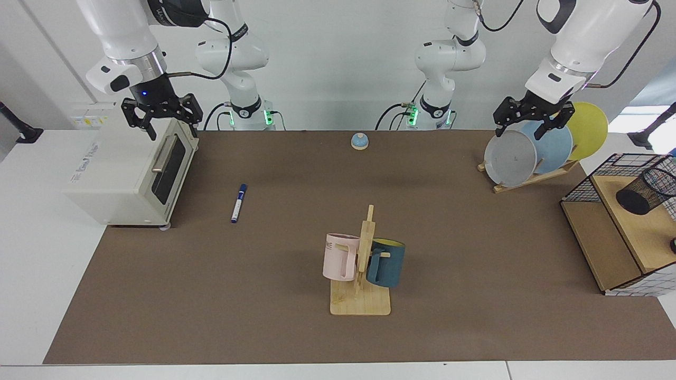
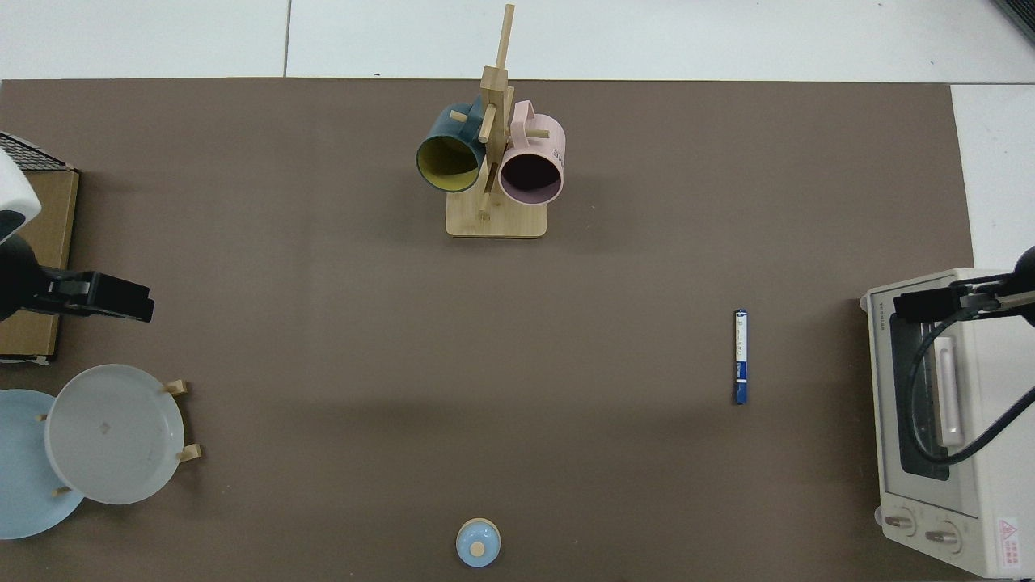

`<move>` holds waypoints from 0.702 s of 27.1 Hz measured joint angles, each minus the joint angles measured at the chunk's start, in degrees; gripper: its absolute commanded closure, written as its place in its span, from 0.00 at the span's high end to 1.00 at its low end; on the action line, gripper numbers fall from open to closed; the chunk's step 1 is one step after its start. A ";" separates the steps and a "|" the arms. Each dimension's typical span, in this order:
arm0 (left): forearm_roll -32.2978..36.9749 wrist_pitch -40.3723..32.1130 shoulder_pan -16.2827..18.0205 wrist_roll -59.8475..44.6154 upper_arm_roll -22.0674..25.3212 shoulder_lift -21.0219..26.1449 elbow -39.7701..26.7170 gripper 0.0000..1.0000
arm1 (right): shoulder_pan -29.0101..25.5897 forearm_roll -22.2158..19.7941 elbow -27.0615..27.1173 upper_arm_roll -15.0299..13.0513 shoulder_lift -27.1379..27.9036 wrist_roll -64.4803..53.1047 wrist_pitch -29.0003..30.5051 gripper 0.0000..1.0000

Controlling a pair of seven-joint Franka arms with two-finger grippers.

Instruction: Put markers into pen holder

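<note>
Nothing had yet been grasped: the marker (image 1: 238,203) lay flat on the brown surface (image 1: 296,327), just right of the toaster oven (image 1: 132,169) in the facing view. The pen holder (image 1: 645,191) was seen tilted in the wire basket (image 1: 607,174) at the far right edge. The right gripper (image 1: 161,113) hung above the oven with fingers spread; the left gripper (image 1: 533,113) waited over the plates (image 1: 509,158), fingers also parted. A descent onto the marker was judged the next move.
</note>
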 measured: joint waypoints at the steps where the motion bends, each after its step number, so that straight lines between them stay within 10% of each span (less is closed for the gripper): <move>1: 0.00 0.00 0.00 0.00 0.00 0.00 0.00 1.00 | 0.00 0.00 0.00 -0.06 0.04 0.00 0.00 1.00; 19: 0.00 0.00 0.00 0.00 0.00 0.00 0.00 1.00 | 1.82 0.03 -3.60 0.42 0.52 0.30 3.82 1.00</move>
